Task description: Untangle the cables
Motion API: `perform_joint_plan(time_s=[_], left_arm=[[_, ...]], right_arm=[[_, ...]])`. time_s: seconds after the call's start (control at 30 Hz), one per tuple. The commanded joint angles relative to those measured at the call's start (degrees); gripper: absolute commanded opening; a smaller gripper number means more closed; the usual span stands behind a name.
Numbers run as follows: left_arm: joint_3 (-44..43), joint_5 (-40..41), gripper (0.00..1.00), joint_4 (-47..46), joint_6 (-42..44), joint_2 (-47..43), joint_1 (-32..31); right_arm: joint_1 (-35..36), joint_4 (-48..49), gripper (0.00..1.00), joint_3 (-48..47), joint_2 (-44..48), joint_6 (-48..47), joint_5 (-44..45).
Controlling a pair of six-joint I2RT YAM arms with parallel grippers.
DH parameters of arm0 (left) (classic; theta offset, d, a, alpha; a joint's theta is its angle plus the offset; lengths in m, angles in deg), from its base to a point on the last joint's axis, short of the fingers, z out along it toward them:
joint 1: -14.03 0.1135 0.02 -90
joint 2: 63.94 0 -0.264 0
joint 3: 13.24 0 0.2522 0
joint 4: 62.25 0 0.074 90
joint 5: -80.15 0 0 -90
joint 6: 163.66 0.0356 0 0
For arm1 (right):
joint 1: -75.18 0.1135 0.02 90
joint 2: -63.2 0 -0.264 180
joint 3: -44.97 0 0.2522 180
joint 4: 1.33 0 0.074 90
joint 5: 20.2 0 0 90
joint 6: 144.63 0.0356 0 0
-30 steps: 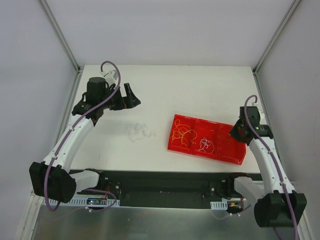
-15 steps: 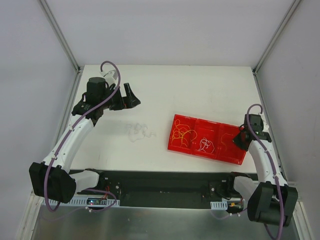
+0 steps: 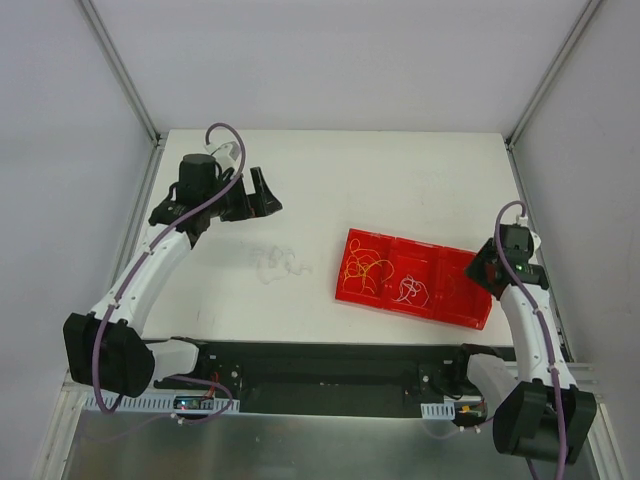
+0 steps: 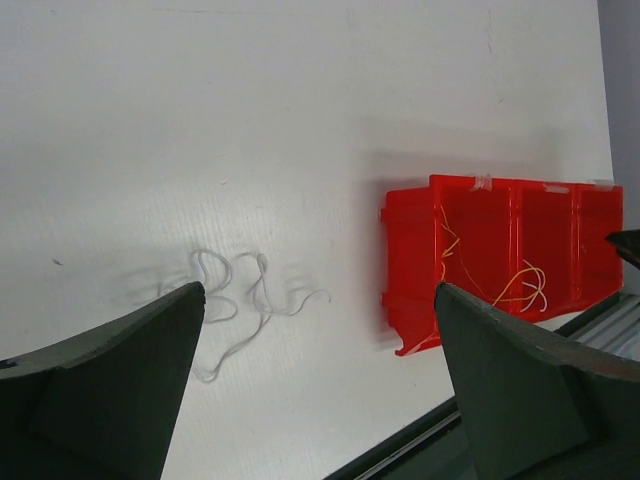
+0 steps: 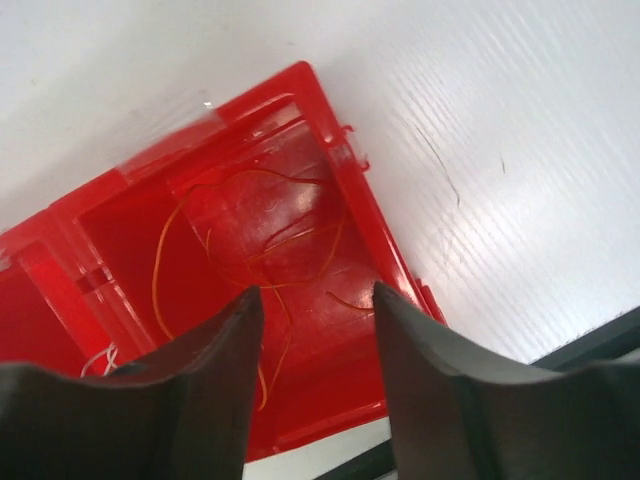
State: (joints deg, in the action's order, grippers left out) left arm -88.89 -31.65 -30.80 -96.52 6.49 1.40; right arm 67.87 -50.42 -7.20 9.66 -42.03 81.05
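A loose white cable [image 3: 275, 262] lies in squiggles on the white table, left of the red tray [image 3: 470, 318]. The tray's left bin holds orange-yellow cables [image 3: 364, 265] and its middle bin holds a white cable [image 3: 408, 290]. My left gripper [image 3: 262, 195] hovers open behind the table squiggle. In the left wrist view that white cable [image 4: 240, 300] lies below the open left gripper [image 4: 318, 292], with the tray [image 4: 405, 230] to the right. My right gripper [image 5: 317, 293] stands open over the tray's right bin, where thin orange and reddish-brown cables [image 5: 270, 250] lie loose, none between the jaws.
The tray [image 5: 340, 170] sits slanted near the table's front right, close to the dark front rail [image 3: 320, 360]. White enclosure walls and metal posts [image 3: 130, 85] ring the table.
My right gripper has gone from shut to open, and its wrist has shifted right to the tray's right end. The left arm has barely moved. The white cable on the table lies as before.
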Motion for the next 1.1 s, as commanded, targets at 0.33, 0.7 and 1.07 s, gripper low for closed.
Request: perform_joint_plan(time_s=[0.33, 0.7, 1.07], left_arm=[[-2.89, 3.70, 0.82, 5.06, 1.50, 8.57, 0.76], [5.01, -11.87, 0.65, 4.46, -0.19, 13.86, 14.90], [6.08, -11.94, 0.71, 3.23, 0.88, 8.76, 16.40]], right_arm=[[20.18, 8.06, 0.80, -5.80, 11.52, -5.15, -24.52], [56.08, 21.03, 0.83, -25.18, -24.46, -11.35, -22.41], [56.71, 1.23, 0.78, -54.30, -57.80, -28.94, -28.82]])
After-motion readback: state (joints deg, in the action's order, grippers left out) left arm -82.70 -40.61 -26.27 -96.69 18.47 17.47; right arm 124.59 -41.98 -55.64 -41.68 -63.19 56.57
